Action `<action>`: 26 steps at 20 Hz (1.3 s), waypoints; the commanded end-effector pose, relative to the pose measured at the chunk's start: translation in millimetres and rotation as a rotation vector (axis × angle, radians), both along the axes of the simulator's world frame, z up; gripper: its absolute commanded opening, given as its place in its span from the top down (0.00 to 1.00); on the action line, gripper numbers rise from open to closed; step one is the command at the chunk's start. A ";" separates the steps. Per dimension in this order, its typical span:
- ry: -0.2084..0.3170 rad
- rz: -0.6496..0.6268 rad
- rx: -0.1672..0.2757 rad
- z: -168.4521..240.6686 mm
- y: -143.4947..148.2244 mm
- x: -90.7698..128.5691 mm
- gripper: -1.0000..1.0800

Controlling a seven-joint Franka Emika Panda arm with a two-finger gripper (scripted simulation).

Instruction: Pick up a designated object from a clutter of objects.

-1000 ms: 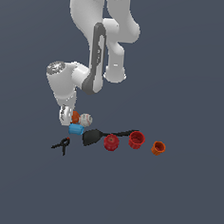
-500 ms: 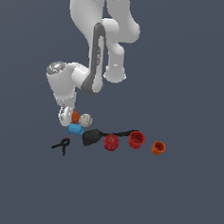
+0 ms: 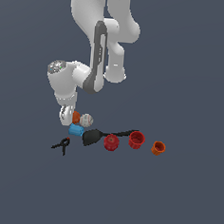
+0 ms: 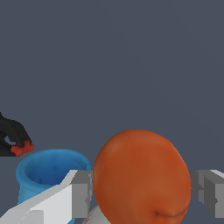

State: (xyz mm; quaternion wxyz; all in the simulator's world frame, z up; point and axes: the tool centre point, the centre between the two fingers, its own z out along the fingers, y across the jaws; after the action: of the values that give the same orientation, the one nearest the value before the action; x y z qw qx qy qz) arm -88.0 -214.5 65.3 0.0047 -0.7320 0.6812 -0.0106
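Note:
The orange-brown ball (image 3: 76, 117) lies at the exterior view's left end of the clutter, touching the white ball (image 3: 86, 120) and just above the blue cylinder (image 3: 76, 129). My gripper (image 3: 71, 120) is down around it. In the wrist view the ball (image 4: 142, 175) fills the space between my fingers (image 4: 81, 192). One finger is at its side. The other shows a thin gap. The gripper (image 4: 142, 194) is open around the ball. The blue cylinder (image 4: 50, 170) stands right beside one finger.
The black spatula (image 3: 92, 137), two red cups (image 3: 111, 142) (image 3: 136, 139) and the orange cup (image 3: 158, 148) stretch towards the exterior view's right. The black clamp (image 3: 61, 144) lies in front at the left and shows in the wrist view (image 4: 11, 138).
The gripper has shifted slightly to the right with the orange-brown ball. The white ball and the blue cylinder have also moved slightly.

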 end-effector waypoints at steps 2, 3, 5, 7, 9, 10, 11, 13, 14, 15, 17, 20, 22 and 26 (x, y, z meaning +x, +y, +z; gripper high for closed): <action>0.000 0.003 0.001 8.9 11.2 2.3 1.00; 0.000 0.003 0.001 12.0 15.0 2.9 1.00; 0.000 0.003 0.001 19.7 23.7 4.2 1.00; 0.001 0.003 0.001 28.4 33.6 5.8 1.00; 0.002 0.003 0.001 38.2 44.9 7.5 1.00; 0.002 0.002 0.001 43.5 51.0 8.5 1.00; 0.002 0.002 0.001 49.4 57.4 9.5 1.00; 0.003 0.002 0.001 61.8 71.4 11.7 1.00; 0.004 0.002 0.000 68.3 78.9 13.0 1.00; 0.004 0.002 0.000 75.2 86.4 14.1 1.00; 0.006 0.002 -0.001 89.0 102.0 16.8 1.00; 0.007 0.002 -0.003 111.8 127.1 20.9 1.00; 0.008 0.002 -0.004 128.2 145.1 23.9 1.00; 0.009 0.002 -0.004 161.9 182.6 30.3 1.00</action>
State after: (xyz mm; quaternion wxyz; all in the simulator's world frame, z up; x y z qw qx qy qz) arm -59.9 -46.2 213.5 0.0002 -0.7330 0.6802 -0.0079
